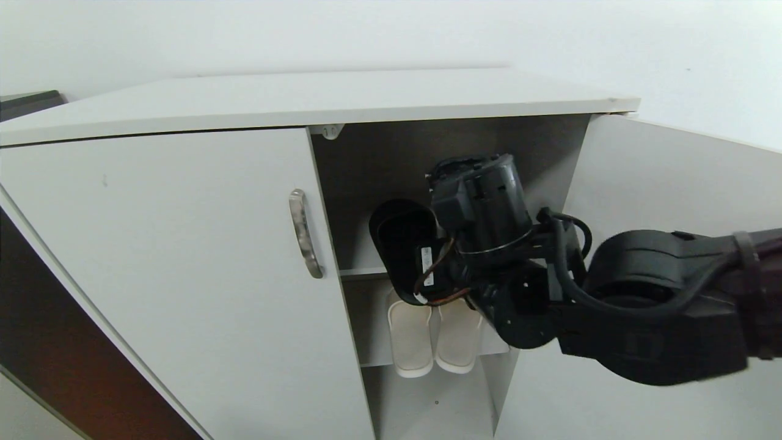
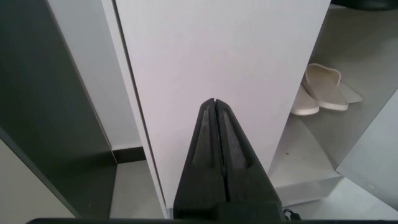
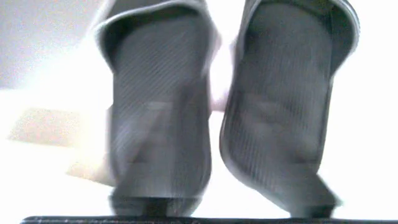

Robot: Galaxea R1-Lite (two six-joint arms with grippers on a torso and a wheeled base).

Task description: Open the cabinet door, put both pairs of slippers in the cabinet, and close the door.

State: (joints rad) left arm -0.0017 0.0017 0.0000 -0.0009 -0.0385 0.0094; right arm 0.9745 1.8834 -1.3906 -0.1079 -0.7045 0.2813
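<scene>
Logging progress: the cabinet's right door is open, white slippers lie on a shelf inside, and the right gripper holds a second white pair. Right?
No. The head view shows the right gripper has let go of black slippers, not white. The right door is open; white slippers lie on a shelf inside.

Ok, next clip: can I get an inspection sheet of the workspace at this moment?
Surface: the cabinet's lower shelf carries the white slippers, side by side, ends over its front edge.
Job's things: right door open, left door shut; black slippers on the upper shelf.
Clutter: nothing seen.
Grippers: right tool inside the cabinet, partly open, empty, by the black slippers; left tool shut, empty, facing the left door.
Cables: black cable looped along the right wrist.
Surroundings: white wall; dark panel beside the cabinet.
</scene>
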